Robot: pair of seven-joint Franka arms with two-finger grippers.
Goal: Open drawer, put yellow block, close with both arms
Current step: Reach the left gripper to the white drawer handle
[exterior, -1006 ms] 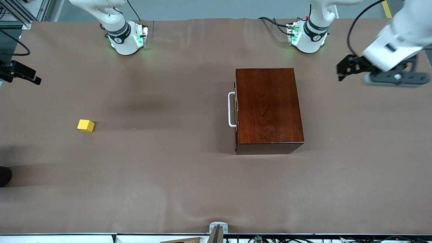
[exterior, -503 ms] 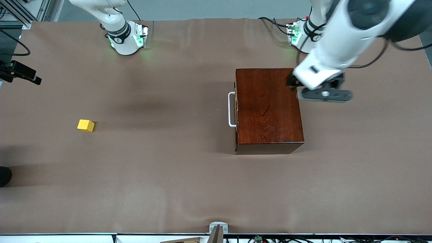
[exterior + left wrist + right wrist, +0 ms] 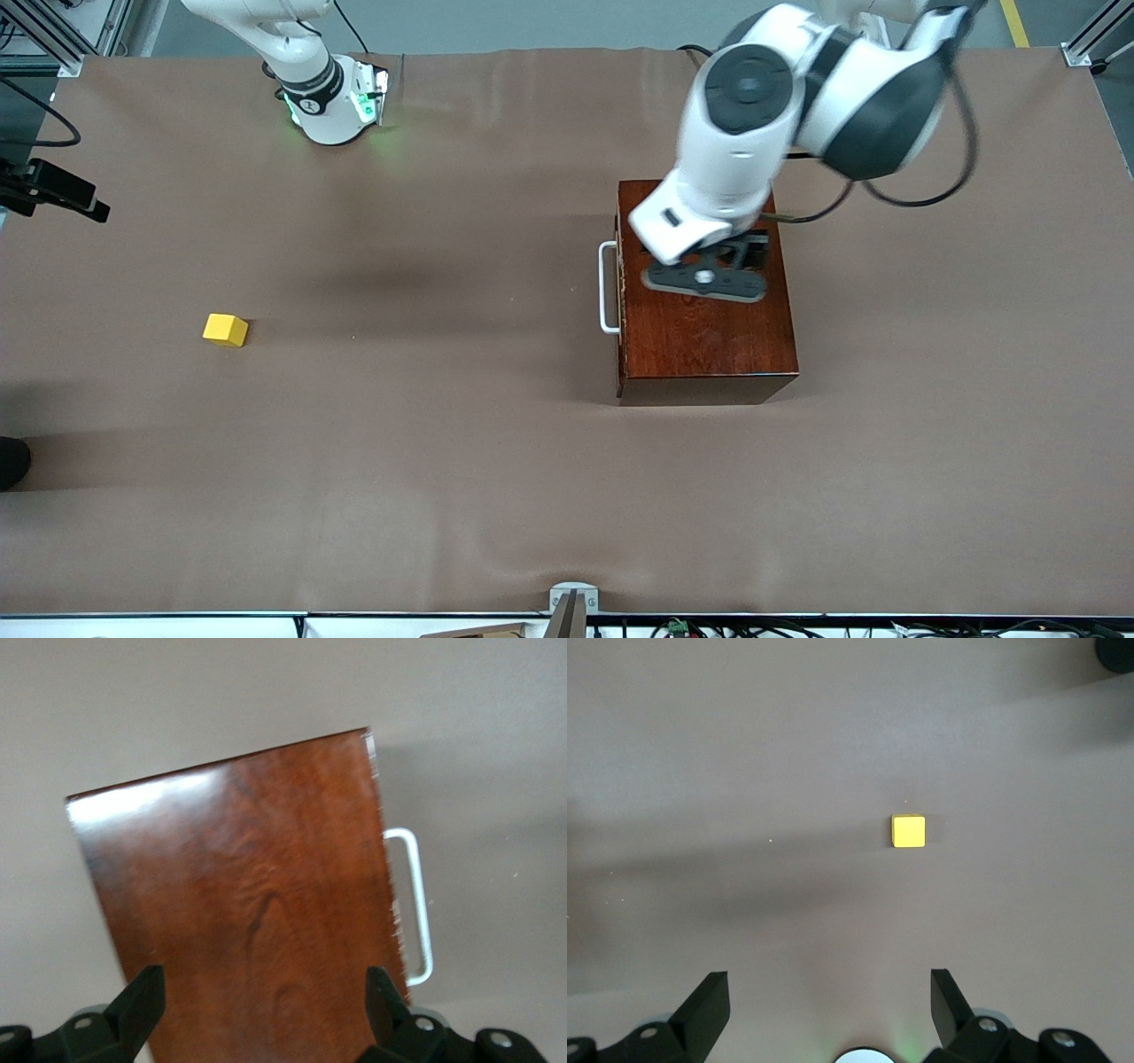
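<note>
The left tool (image 3: 706, 266) hangs over the top of the dark mahogany box (image 3: 704, 332), its fingers (image 3: 142, 997) spread wide with nothing between them; in the left wrist view they frame the glossy lid. The box stands on the brown table (image 3: 496, 478), toward the left arm's end and roughly midway between the edge with the robots' bases and the edge nearest the front camera. The drawer (image 3: 621, 292) is shut flush into the box, and its white handle (image 3: 607, 288) projects from the front face that looks toward the right arm's end.

The yellow block (image 3: 225, 330) lies on the bare table well apart from the box, toward the right arm's end. The right tool (image 3: 830, 1010) waits high above the table with the block in its view, fingers wide apart and holding nothing.
</note>
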